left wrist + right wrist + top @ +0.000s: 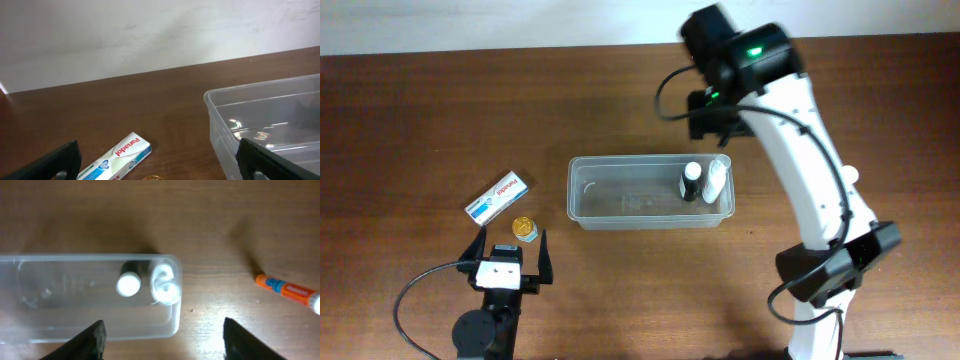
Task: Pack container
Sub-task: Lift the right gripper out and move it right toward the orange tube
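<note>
**Entry: container mid-desk, both pincers empty**

Overhead gives you the whole layout. The container lies lengthwise at the middle of the desk. A dark bottle with a white cap and a white bottle stand side by side at its right end. To the container's left lies a white-and-blue box, with a small gold round item just beside it. The gold item is a small jar with a gold lid.

The right wrist view adds an orange tube with a blue label. It stands upright on the desk, well apart from the container's right end. Overhead, the right arm covers most of that spot. This view looks straight down on the two bottle tops, and both are blurred.

The left wrist view lets you read "Panadol" on the box. The frame edge cuts off the container there, and the gold item shows only as a sliver at the bottom.

The left arm sits low at the near edge. The left pincer points across the desk with its fingers spread fully and nothing between them, and the gold item lies just ahead.

The right arm arches from the near right corner over the container's right end. Overhead, the wrist housing hides its fingers. The wrist view shows the right pincer pointing down by that end, fingers wide apart and holding nothing.
</note>
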Motion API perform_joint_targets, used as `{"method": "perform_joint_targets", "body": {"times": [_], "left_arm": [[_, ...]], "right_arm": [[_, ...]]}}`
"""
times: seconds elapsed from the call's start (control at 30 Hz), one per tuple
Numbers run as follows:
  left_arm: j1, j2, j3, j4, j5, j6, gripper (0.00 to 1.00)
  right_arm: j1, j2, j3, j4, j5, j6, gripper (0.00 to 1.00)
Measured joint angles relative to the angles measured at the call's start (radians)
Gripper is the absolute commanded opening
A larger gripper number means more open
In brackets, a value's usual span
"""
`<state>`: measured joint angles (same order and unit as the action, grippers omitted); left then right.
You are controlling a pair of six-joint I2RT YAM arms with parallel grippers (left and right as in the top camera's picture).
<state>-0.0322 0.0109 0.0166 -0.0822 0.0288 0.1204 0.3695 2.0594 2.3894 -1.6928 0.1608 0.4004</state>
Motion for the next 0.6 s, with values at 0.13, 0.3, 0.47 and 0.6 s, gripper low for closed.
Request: {"method": "perform_joint_targets", "body": {"times": [0.13,0.3,0.47,0.6], "left_arm": [[0.0,0.0,0.0,0.0,0.0,0.0,0.99],[0.0,0.0,0.0,0.0,0.0,0.0,0.99],[0.0,0.0,0.0,0.0,0.0,0.0,0.99],[0.0,0.0,0.0,0.0,0.0,0.0,0.99]], "right_arm": [[-0.137,-0.001,0.0,0.0,-0.045,-0.003,0.69],[-0.327,-0.001,-0.034,0.0,-0.107,-0.025,0.73],[-0.479,-0.001,-0.126,0.0,-0.136,-0.066,0.74],[-0.552,-0.001,-0.188,0.0,-0.137,-0.09,0.74]]}}
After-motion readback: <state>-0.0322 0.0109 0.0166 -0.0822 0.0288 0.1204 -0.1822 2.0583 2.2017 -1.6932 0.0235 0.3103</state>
